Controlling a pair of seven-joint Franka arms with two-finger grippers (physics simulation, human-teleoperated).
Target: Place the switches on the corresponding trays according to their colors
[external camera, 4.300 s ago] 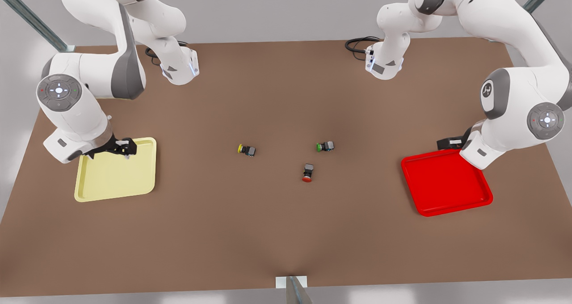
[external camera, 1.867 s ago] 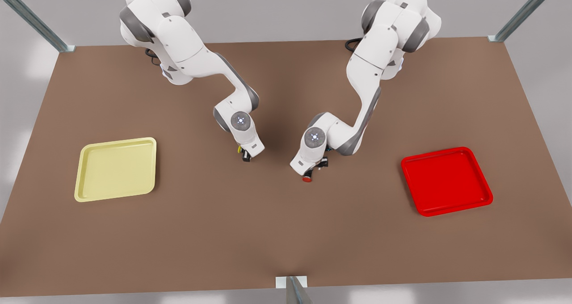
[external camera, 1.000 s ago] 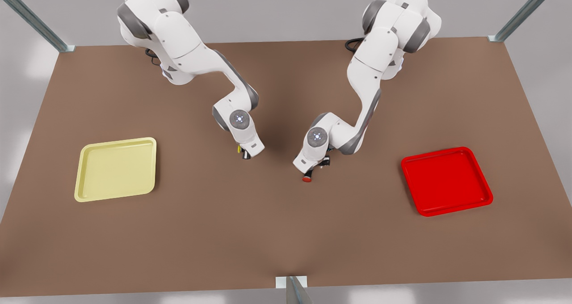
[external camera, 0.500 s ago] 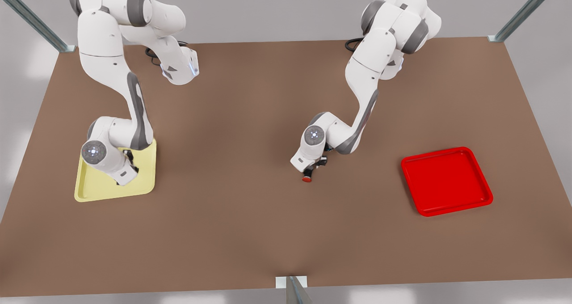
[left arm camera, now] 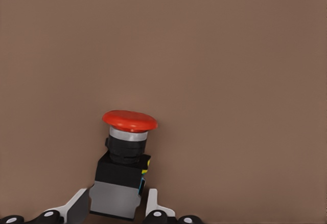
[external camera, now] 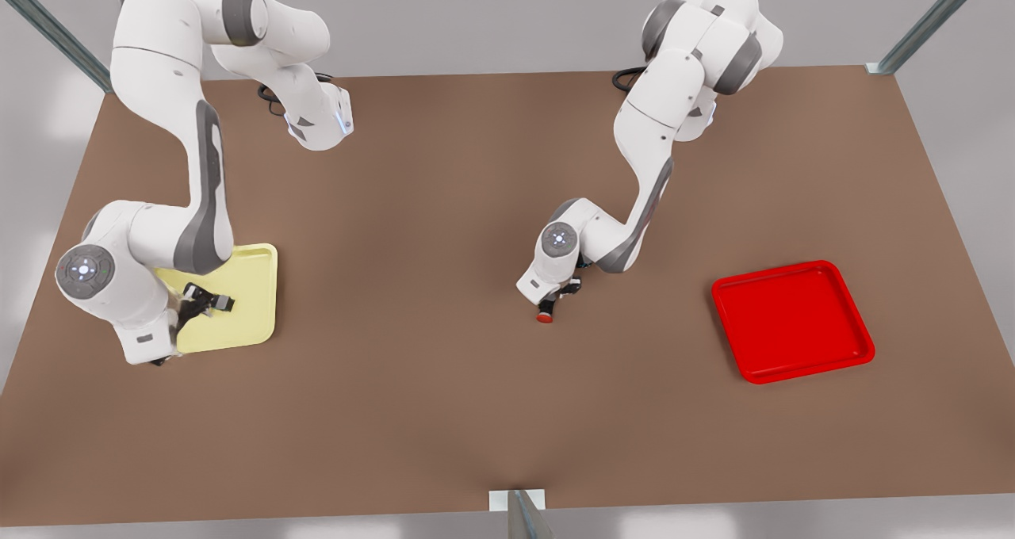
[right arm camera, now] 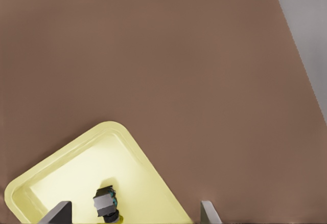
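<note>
Red-capped switch [left arm camera: 125,170]: likely small, rigid, light; left gripper [left arm camera: 116,211] pinches its boxy body; right gripper [right arm camera: 132,215] spread above yellow-capped switch [right arm camera: 106,206].

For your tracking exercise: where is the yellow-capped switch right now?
The yellow-capped switch lies inside the pale yellow tray at the front view's left, beneath the open right gripper.

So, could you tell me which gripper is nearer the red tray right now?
The left gripper, at mid-table shut on the red-capped switch, is nearer the red tray. The right gripper hangs open over the yellow tray, far across the table.
</note>
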